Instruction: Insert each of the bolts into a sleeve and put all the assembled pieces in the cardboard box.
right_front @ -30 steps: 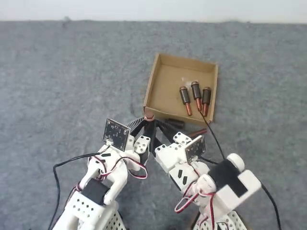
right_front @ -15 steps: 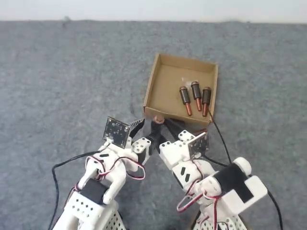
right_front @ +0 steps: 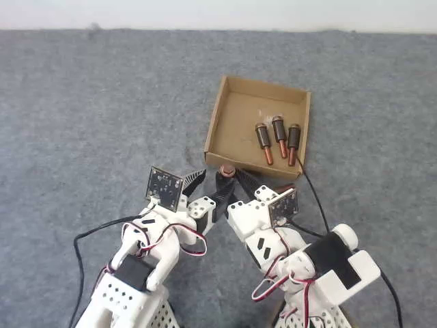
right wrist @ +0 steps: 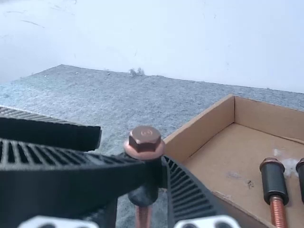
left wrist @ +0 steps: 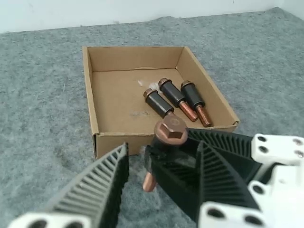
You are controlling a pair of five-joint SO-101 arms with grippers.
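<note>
**High view:** On the grey tabletop (right_front: 82,102), the cardboard box (right_front: 217,116) sits at about 1 o'clock from the two arms. Three assembled pieces (right_front: 278,130) lie side by side toward its 4 o'clock corner. Just outside the box's 7 o'clock corner, the right tool (right_front: 231,179) is clamped on a bolt (right_front: 227,170), held head up. The left tool (right_front: 210,178) is at the bolt's 9 o'clock with its fingers spread apart.

**Left wrist view:** A clear gap separates the left tool's ribbed finger (left wrist: 102,183) from the bolt. The bolt's copper shank pokes out below the black fingers that grip it.

**Right wrist view:** The right tool's fingers pinch a dark sleeve (right wrist: 142,192) just under the bolt's hex head. The box is close behind it.
</note>
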